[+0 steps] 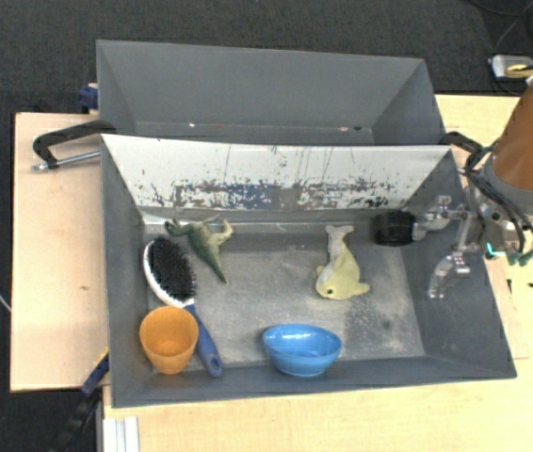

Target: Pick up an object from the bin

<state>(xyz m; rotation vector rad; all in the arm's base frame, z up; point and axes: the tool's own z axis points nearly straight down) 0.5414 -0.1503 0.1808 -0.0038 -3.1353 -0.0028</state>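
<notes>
My gripper (453, 250) hangs over the sloping right wall of the bin, near the back right corner, with nothing seen in it. Just left of it, against the back wall, lies a small black round thing (393, 228); whether the gripper's metal touches it I cannot tell. A pale yellow whale toy (341, 269) lies on the bin floor, left of the gripper and a little nearer the front, tail towards the back wall.
A blue bowl (302, 348) sits at the front middle. On the left are an orange cup (168, 339), a black hairbrush with a blue handle (173, 271) and a green dinosaur toy (210, 240). The arm's orange cover rises at the right.
</notes>
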